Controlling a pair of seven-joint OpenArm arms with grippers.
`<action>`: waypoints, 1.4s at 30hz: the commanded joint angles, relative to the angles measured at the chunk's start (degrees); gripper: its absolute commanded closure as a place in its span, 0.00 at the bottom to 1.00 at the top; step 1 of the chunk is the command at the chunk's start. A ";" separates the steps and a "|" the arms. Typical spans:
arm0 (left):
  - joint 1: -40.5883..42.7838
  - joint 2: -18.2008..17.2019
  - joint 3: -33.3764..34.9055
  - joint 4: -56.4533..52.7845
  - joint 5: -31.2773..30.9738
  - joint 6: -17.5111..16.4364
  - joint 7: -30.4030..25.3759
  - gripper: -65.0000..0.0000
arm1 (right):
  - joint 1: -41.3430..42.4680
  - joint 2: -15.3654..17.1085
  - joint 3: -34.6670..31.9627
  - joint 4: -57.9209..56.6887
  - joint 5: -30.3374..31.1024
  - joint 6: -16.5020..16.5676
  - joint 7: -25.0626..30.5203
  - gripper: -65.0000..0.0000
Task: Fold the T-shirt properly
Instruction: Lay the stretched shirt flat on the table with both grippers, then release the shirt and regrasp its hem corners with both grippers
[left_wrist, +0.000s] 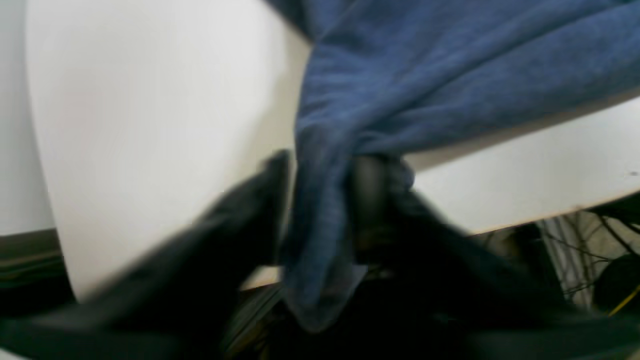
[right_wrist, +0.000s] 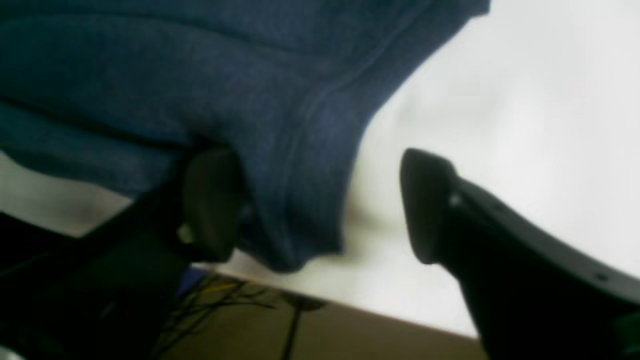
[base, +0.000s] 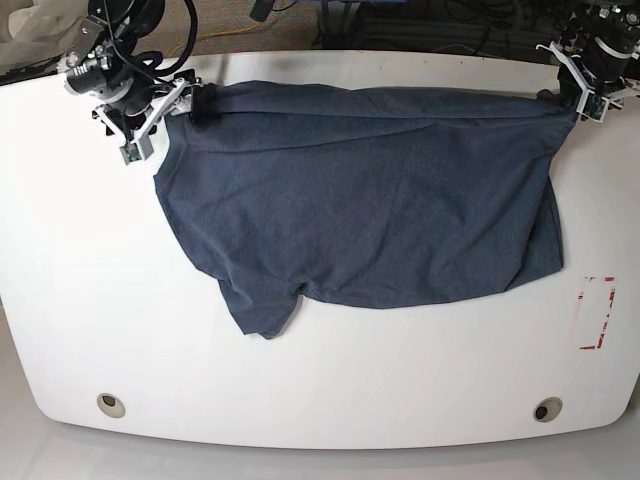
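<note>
The dark blue T-shirt (base: 370, 210) lies spread on the white table (base: 80, 260), plain side up, with no lettering showing and one sleeve (base: 260, 315) pointing to the front. My left gripper (base: 572, 100) is at the shirt's far right corner. In the left wrist view it (left_wrist: 320, 180) is shut on a bunched fold of cloth (left_wrist: 320, 240). My right gripper (base: 185, 102) is at the far left corner. In the right wrist view it (right_wrist: 317, 205) stands open, with a hemmed edge of the shirt (right_wrist: 300, 165) draped against one finger (right_wrist: 210, 200).
A red-and-white marked rectangle (base: 597, 312) sits near the table's right edge. Two round holes (base: 111, 404) (base: 547, 409) lie near the front edge. Cables (base: 400, 20) run beyond the far edge.
</note>
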 joint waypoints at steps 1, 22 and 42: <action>-0.65 -0.25 -0.48 0.73 0.84 -1.47 -1.13 0.50 | -1.17 0.68 3.05 0.98 5.70 -0.07 -0.55 0.22; -6.98 -0.33 -9.89 0.99 -18.33 -2.00 -0.69 0.39 | 15.09 5.95 10.00 -18.01 23.02 -0.07 -4.07 0.24; -8.47 -4.38 -16.31 0.82 -23.07 -2.92 18.56 0.39 | 35.75 17.91 -3.89 -53.97 14.76 -0.07 8.50 0.34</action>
